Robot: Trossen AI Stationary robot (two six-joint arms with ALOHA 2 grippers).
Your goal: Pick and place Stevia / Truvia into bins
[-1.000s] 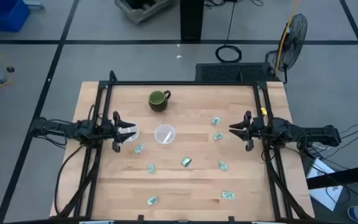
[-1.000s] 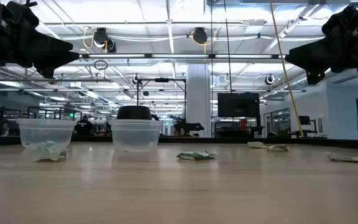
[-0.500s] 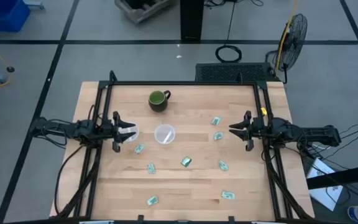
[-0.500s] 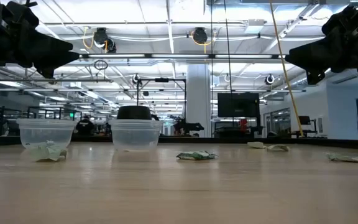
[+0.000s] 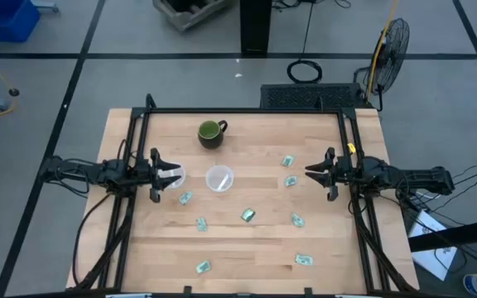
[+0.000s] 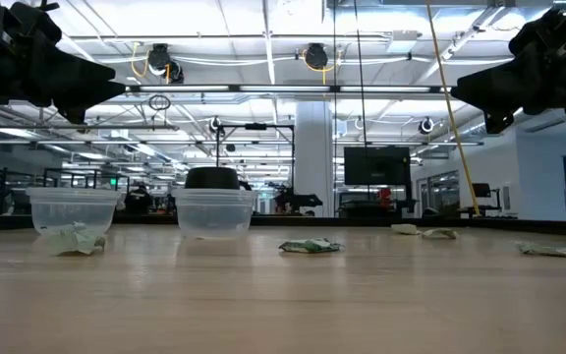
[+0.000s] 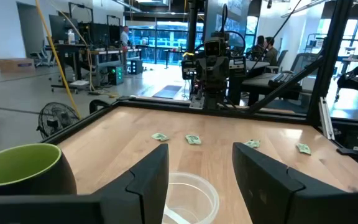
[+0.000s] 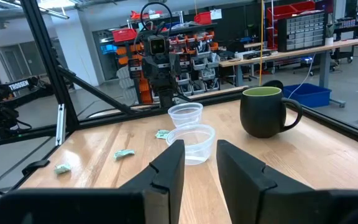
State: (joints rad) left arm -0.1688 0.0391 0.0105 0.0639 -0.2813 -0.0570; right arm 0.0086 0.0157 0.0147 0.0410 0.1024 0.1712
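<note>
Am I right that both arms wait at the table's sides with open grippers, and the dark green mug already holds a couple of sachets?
Not quite. The high view shows the dark green mug empty. The sachets lie loose on the table. The rest holds: the left gripper and right gripper wait open at the sides.

Eight Stevia / Truvia sachets are counted lying loose on the tabletop; whether a ninth lies inside a cup cannot be told. Two clear plastic bins are seen, one near the middle and one at the left side. One dark green mug is counted. Two end effectors are present, the left end effector and the right end effector.
</note>
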